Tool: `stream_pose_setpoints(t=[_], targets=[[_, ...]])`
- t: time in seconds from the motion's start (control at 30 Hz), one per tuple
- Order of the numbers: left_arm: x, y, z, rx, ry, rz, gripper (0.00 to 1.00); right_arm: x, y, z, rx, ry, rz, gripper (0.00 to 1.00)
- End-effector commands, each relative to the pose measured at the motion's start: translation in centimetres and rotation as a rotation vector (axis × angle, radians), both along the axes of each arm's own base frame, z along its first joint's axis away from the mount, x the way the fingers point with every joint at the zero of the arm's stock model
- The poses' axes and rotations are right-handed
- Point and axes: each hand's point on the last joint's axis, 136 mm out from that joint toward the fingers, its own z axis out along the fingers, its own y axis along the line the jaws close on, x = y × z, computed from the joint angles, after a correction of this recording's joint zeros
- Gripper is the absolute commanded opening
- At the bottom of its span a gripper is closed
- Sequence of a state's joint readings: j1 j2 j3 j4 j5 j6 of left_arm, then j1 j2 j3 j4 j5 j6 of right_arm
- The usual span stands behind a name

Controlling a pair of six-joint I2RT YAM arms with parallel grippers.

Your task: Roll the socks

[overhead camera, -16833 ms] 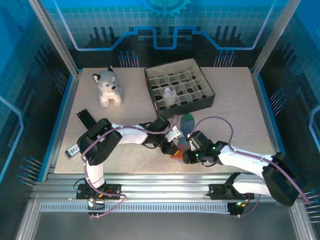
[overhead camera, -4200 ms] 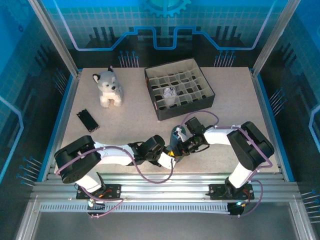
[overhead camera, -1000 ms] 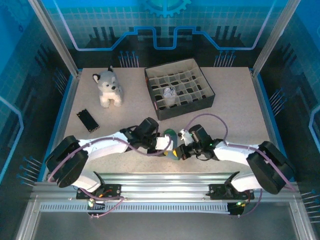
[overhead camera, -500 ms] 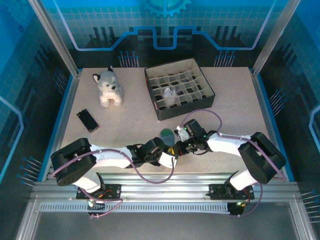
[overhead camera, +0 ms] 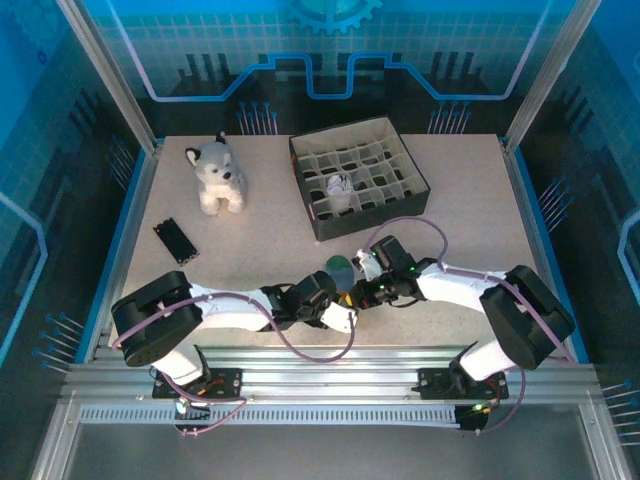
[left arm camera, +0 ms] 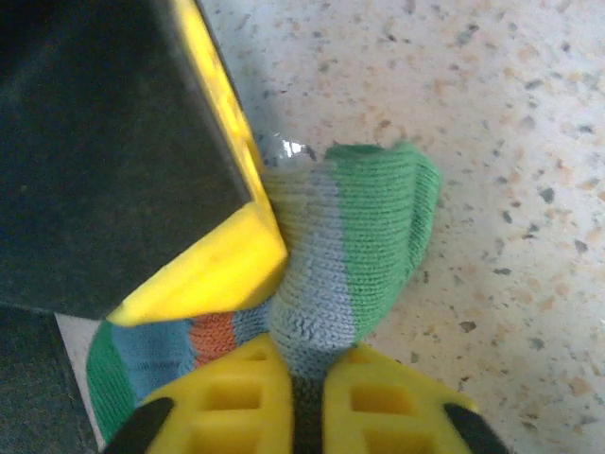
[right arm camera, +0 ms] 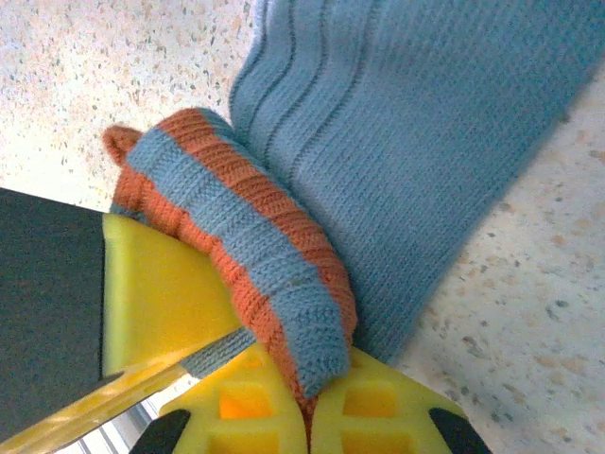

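The grey-blue sock (overhead camera: 340, 268) with a green toe lies bunched on the table near the front edge, between my two grippers. In the left wrist view my left gripper (left arm camera: 307, 383) is shut on the sock (left arm camera: 364, 227) just behind its green toe. My right gripper (right arm camera: 312, 402) is shut on the orange-red and blue cuff (right arm camera: 269, 251), and the sock's leg (right arm camera: 416, 123) spreads flat beyond it. From above, the left gripper (overhead camera: 344, 308) and right gripper (overhead camera: 360, 292) nearly touch. A white sock (overhead camera: 338, 185), bundled up, sits in one box compartment.
A dark divided box (overhead camera: 412, 205) stands at the back middle of the table (overhead camera: 260, 240). A grey-white plush husky (overhead camera: 218, 177) sits at the back left. A small black flat object (overhead camera: 176, 240) lies on the left side.
My left gripper has closed on the sock near its toe. The left arm has turned its gripper. The right gripper closed on the cuff and shifted slightly.
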State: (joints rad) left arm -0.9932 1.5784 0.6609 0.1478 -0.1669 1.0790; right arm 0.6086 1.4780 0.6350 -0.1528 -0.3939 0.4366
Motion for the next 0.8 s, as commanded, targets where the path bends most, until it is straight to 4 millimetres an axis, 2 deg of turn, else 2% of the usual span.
stream_pose_setpoints(t=[0.0,0.07,0.13,0.23,0.47,0.57,0.77], targets=[[-0.7,4.8,-3.8,0.211,0.132,0.067,0.00,-2.7,-2.0,-0.6,-0.052,0.093,0.001,0.06],[-0.9,5.1,-3.8,0.220,0.192,0.072,0.00,-2.7,-2.0,0.2,-0.021,0.074,-0.001,0.14],[-1.5,5.0,-3.4,0.184,0.310,0.070,0.00,-2.6,-2.2,1.0,-0.002,0.047,-0.013,0.28],[-2.3,4.5,-2.3,0.120,0.467,0.062,0.00,-2.4,-2.6,2.2,0.012,-0.027,-0.025,0.38],[-3.1,3.6,-0.5,0.099,0.741,0.051,0.00,-1.7,-3.6,5.1,0.069,-0.292,-0.038,0.42],[-3.1,3.6,0.2,0.112,0.816,0.043,0.00,-1.7,-2.8,6.4,0.099,-0.446,0.011,0.45],[-2.4,3.6,1.5,0.079,0.888,0.048,0.00,-2.4,-0.4,7.0,0.074,-0.771,0.173,0.52]])
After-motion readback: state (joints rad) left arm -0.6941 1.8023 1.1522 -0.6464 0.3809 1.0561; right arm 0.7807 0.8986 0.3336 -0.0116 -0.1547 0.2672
